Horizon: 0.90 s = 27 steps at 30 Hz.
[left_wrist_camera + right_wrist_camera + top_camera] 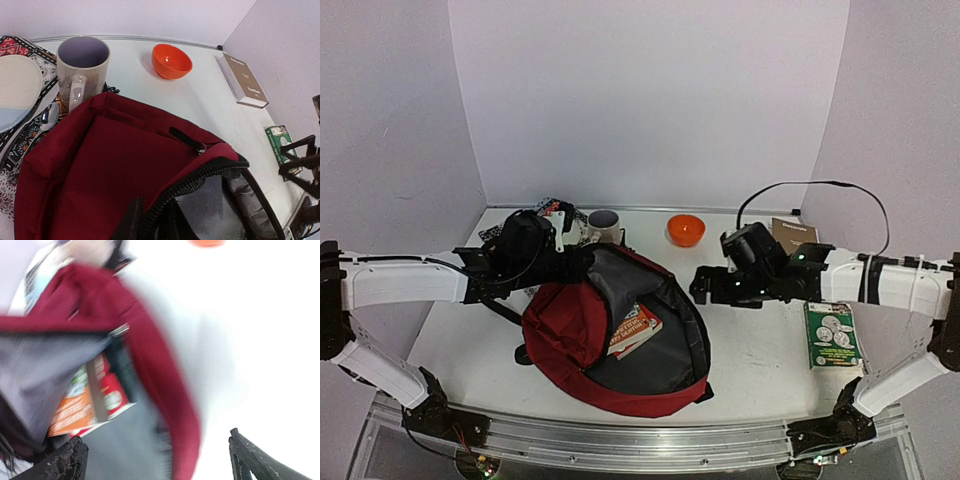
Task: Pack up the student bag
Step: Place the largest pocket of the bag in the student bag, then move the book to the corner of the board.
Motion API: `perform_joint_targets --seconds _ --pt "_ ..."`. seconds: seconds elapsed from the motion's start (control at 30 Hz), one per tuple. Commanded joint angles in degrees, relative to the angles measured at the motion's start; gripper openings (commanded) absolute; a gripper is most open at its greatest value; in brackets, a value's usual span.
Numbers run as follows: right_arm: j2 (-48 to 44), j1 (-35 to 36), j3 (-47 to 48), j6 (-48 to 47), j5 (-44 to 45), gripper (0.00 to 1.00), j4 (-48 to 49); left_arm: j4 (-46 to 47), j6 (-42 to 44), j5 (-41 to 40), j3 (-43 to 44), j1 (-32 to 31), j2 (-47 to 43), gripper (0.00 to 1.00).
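The student bag [555, 335] lies at the near middle of the white desk [760, 350]. It is dark red outside and grey inside, and its main zip is wide open, so the opening faces upward. A paperback [633, 330] with an orange and red cover lies slanted on the grey lining; its title is too small to read.

At the bag's 11 o'clock rim is the left gripper [152, 227]. Its jaws stand only a little apart with the black zip edge between them, and I cannot tell if they press on it. At the bag's 2 o'clock the right gripper [156, 437] hangs over the bare desk near the rim. Its jaws are spread wide and hold nothing.

At 3 o'clock, well apart from the bag, lies a flat green packet [832, 335].

Farther back, a grey mug [82, 67] stands at 12 o'clock, just behind the bag. An orange bowl [171, 60] is at 1 o'clock and a brown book [245, 80] at 2 o'clock. At 11 o'clock a patterned placemat [20, 45] carries a plate [15, 85], cut off by the picture edge, and a spoon [48, 116].

In the top view the left arm covers most of the placemat. The right wrist view is blurred.
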Motion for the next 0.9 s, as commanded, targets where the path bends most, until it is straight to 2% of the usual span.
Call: perform_joint_targets --seconds 0.0,0.2,0.43,0.53,0.67,0.87 --pt "-6.3 -7.7 -4.6 -1.1 1.9 0.98 -8.2 -1.1 1.9 -4.1 0.1 0.9 1.2 0.23" --pt "-12.8 -21.1 -12.1 0.3 3.2 0.98 -11.1 -3.0 3.2 -6.6 0.1 1.5 0.5 0.35" --pt "-14.0 -35.2 -18.1 -0.1 2.1 0.98 -11.2 -6.0 4.3 -8.0 0.2 1.6 -4.4 0.66" --pt "-12.8 -39.7 -19.3 -1.3 1.0 0.98 -10.3 -6.9 4.3 -8.0 0.0 1.6 -6.6 0.75" --pt "-8.6 -43.0 -20.2 -2.3 -1.6 0.98 -8.6 -7.6 4.6 -8.1 0.2 1.6 -8.6 0.81" --pt "-1.8 -43.2 -20.6 -1.9 -6.0 0.98 -5.6 -8.4 4.9 -7.9 0.9 1.6 -10.3 0.82"
